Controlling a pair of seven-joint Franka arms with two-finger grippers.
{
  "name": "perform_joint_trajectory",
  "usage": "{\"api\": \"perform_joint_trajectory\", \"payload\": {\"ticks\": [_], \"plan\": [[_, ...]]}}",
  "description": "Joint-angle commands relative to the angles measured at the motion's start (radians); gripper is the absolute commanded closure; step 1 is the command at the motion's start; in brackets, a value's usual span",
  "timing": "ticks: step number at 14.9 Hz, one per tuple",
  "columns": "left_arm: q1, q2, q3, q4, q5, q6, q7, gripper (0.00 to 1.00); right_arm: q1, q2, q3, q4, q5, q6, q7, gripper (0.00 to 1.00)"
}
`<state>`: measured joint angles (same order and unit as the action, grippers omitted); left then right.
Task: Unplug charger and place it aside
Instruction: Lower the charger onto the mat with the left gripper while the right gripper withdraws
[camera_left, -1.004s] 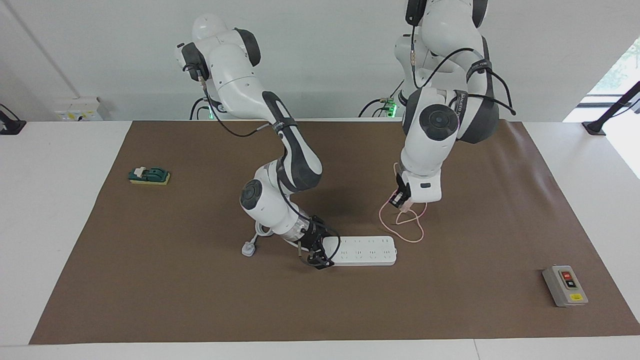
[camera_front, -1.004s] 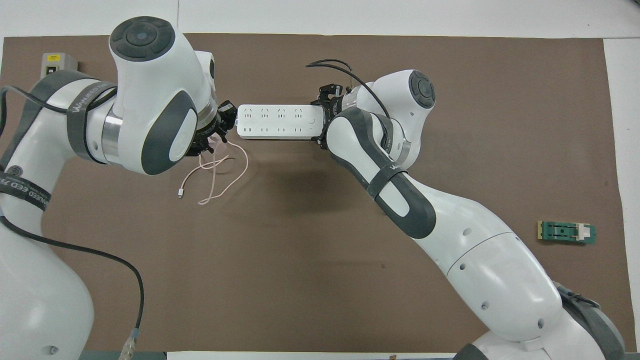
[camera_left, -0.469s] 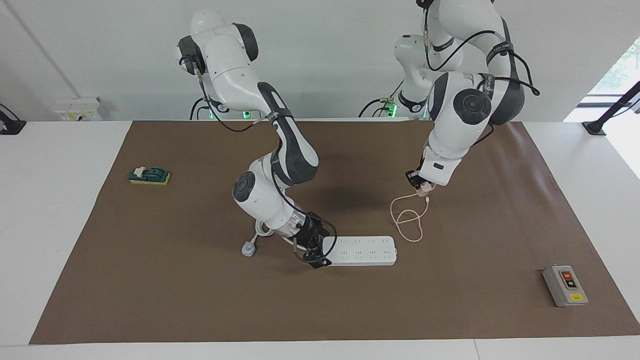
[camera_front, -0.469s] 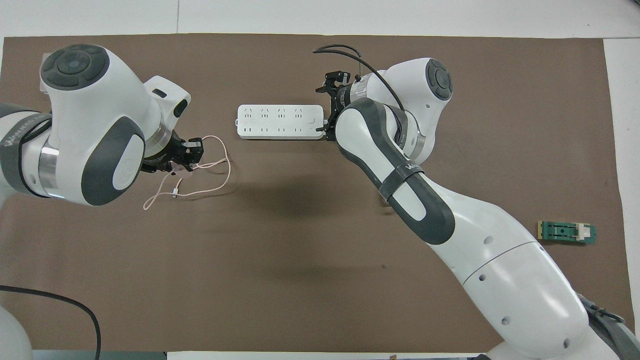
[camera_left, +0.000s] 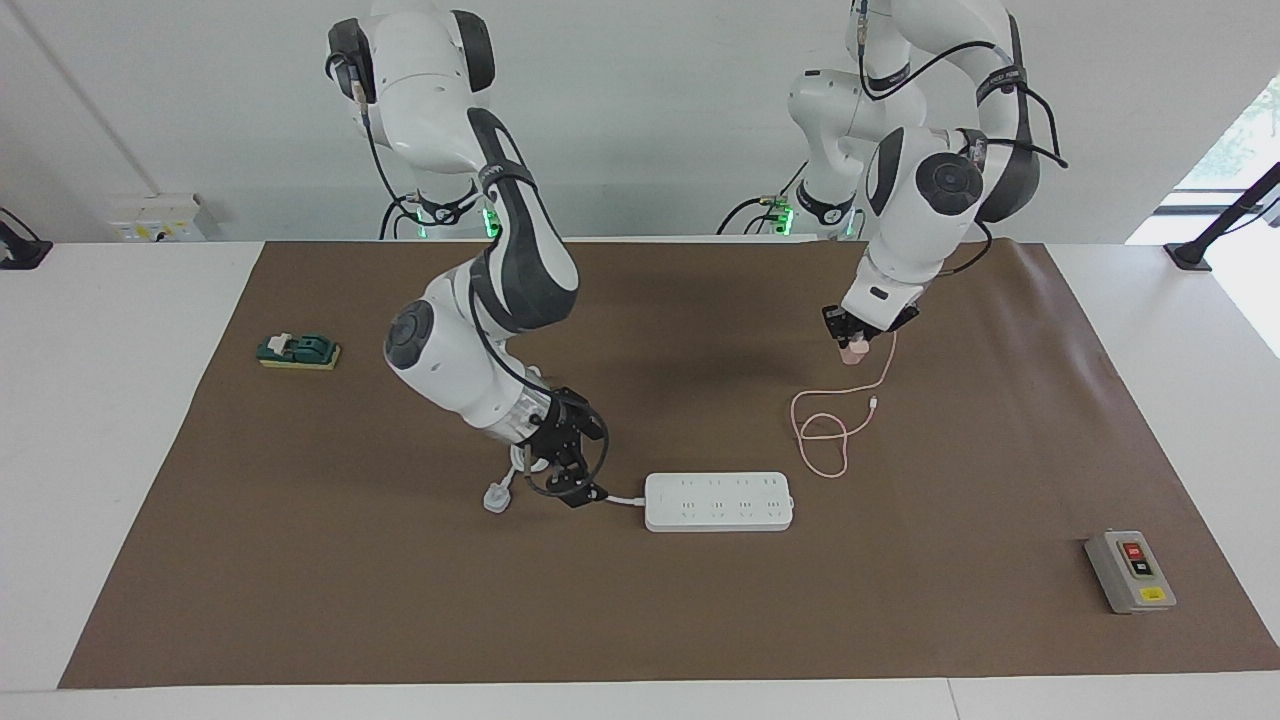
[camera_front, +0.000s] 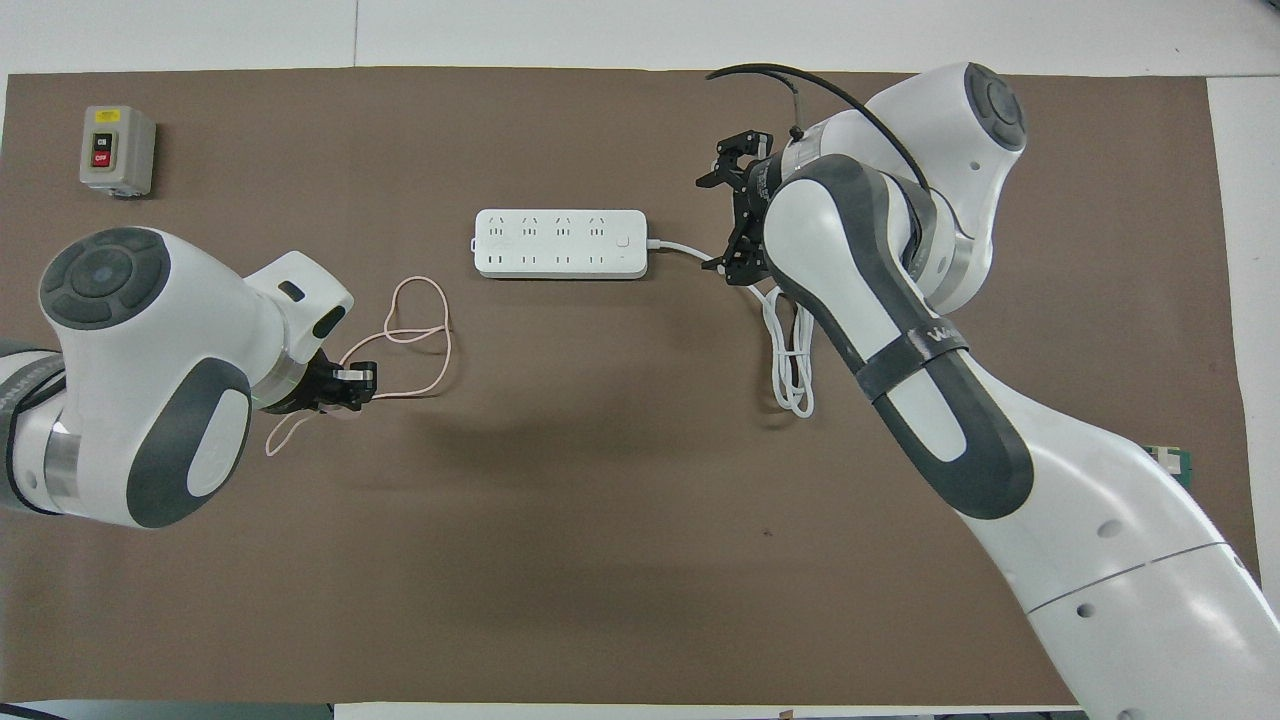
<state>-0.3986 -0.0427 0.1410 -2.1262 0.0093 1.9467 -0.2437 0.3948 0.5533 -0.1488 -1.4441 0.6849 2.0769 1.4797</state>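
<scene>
My left gripper (camera_left: 853, 343) is shut on the pale pink charger (camera_left: 853, 353) and holds it low over the brown mat, apart from the white power strip (camera_left: 718, 501). The charger's thin pink cable (camera_left: 826, 432) hangs down and loops on the mat; it also shows in the overhead view (camera_front: 418, 318) beside my left gripper (camera_front: 352, 386). My right gripper (camera_left: 577, 472) is open and empty, over the strip's thick white cord (camera_front: 790, 350), just off the strip's end (camera_front: 560, 243). It shows open in the overhead view (camera_front: 724, 218).
The strip's white plug (camera_left: 497, 497) lies on the mat under my right arm. A grey switch box (camera_left: 1130, 571) stands at the left arm's end, farther from the robots. A green block (camera_left: 298, 351) lies at the right arm's end of the brown mat (camera_left: 300, 560).
My left gripper has carried the charger and its cable away from the strip, toward the left arm's end. My right gripper has let go of the strip's end and drawn back along the cord.
</scene>
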Motion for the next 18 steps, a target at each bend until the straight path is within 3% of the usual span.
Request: {"api": "perform_joint_trajectory", "payload": {"ticks": [1,5,9,12,14,16,18], "plan": [[0.067,-0.077,-0.004,-0.135,0.014,0.093,0.133,1.0,-0.005,-0.085,0.0,-0.064,-0.051,-0.04,-0.013,0.0],[0.133,-0.105,-0.004,-0.241,0.014,0.204,0.247,1.0,-0.004,-0.186,-0.005,-0.067,-0.289,-0.148,-0.07,0.0],[0.149,-0.092,-0.004,-0.29,0.014,0.284,0.251,1.0,-0.059,-0.269,-0.02,-0.076,-0.32,-0.345,-0.309,0.0],[0.159,-0.088,-0.001,-0.33,0.015,0.325,0.259,1.0,-0.068,-0.306,-0.018,-0.076,-0.486,-0.451,-0.465,0.0],[0.202,-0.088,0.0,-0.331,0.015,0.325,0.293,0.74,-0.073,-0.332,-0.02,-0.076,-0.53,-0.486,-0.577,0.0],[0.256,-0.088,0.0,-0.333,0.015,0.317,0.342,0.35,-0.106,-0.369,-0.02,-0.078,-0.532,-0.492,-0.689,0.0],[0.294,-0.088,0.0,-0.33,0.015,0.316,0.369,0.08,-0.142,-0.389,-0.02,-0.079,-0.532,-0.52,-0.839,0.0]]}}
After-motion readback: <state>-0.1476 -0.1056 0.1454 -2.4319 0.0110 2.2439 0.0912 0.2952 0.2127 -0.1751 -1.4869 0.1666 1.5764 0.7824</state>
